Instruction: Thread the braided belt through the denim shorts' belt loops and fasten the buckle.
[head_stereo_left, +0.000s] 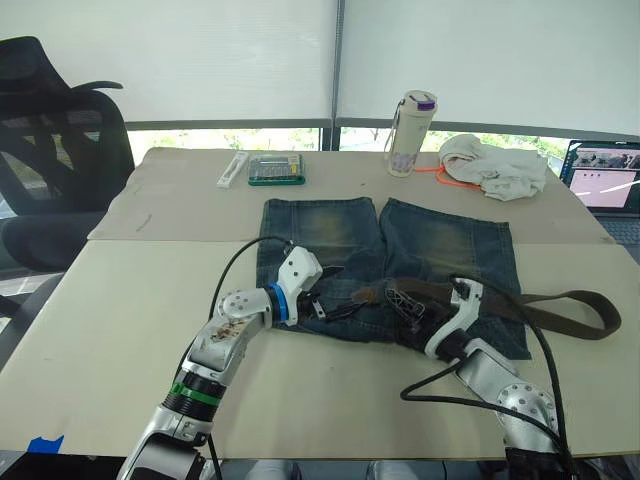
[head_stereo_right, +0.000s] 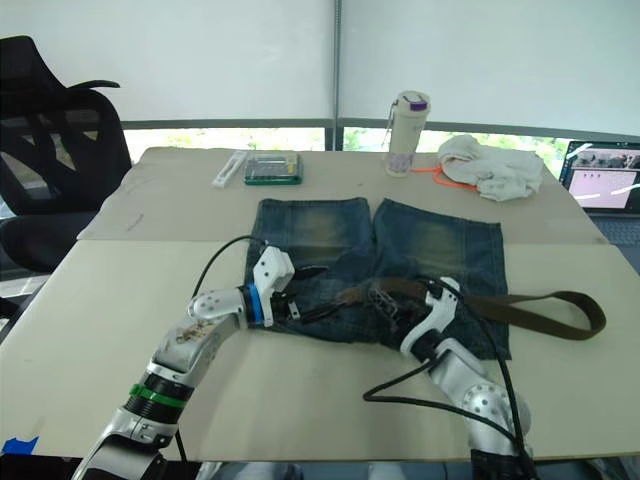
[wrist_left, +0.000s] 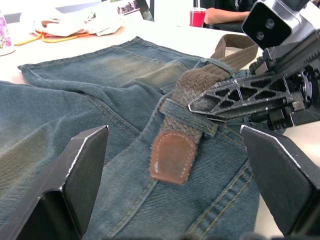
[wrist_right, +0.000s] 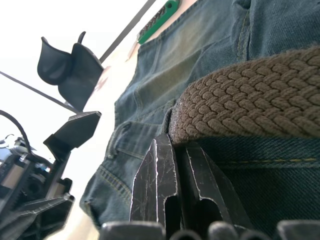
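The braided belt (wrist_left: 196, 100) lies along the waistband of the denim shorts (head_stereo_left: 440, 245), well back from the surface's front edge, its leather tip between the wide-open left tool (wrist_left: 175, 165), while the right tool (wrist_right: 180, 165) pinches it.

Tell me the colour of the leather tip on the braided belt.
Reddish brown with pale stitching, on the braided belt's leather tip; clearest in the left wrist view.
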